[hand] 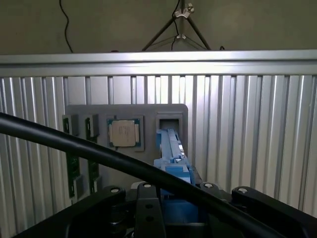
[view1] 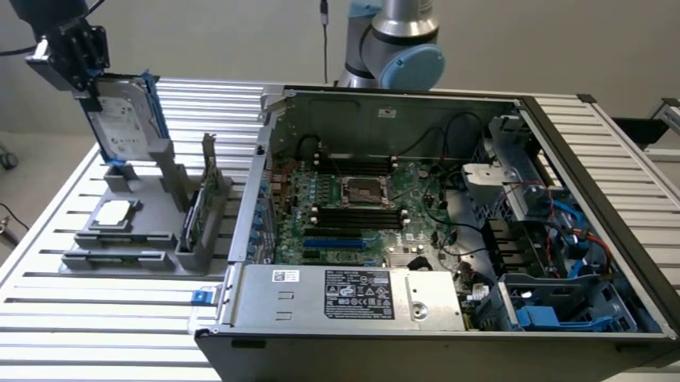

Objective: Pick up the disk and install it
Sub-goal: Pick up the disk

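hand [view1: 89, 91]: 1, clamped on disk [view1: 126, 123] | disk: 1, upright | chip [view1: 115, 212]: 1

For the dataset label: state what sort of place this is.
Probably a robotics lab's computer-assembly bench: an open computer case on a slatted table, a parts fixture, the gripper clamped on the disk.

disk [hand: 173, 161]: edge-on, blue-framed | chip [hand: 123, 133]: seated in grey holder [hand: 148, 111] | cable [hand: 94, 152]: crosses foreground

The disk [view1: 120, 119] is silver-grey and blue-edged, the circuit board [view1: 351, 219] green, the table [view1: 95, 318] silver-striped.
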Controlling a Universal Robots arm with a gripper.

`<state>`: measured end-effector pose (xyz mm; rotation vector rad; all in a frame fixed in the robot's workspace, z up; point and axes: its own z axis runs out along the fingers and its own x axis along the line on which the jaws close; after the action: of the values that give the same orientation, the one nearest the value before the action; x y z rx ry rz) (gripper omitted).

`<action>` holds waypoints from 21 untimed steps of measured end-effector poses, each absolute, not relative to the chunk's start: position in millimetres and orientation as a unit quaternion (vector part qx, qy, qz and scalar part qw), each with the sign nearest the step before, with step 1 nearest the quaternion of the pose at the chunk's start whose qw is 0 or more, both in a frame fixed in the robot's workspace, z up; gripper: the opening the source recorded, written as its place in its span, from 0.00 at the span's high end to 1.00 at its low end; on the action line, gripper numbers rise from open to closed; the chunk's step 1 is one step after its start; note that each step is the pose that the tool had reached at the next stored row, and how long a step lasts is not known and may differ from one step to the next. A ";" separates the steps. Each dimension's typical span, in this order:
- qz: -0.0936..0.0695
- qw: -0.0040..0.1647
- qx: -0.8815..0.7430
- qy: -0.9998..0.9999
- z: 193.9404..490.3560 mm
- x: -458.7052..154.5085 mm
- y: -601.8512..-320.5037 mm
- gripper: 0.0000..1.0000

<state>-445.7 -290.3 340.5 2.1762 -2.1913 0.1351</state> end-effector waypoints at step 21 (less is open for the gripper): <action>0.035 0.016 0.704 -0.709 416.0 -408.0 -294.1 0.67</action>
<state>-408.0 -294.1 416.0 2.1888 -2.2049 0.1087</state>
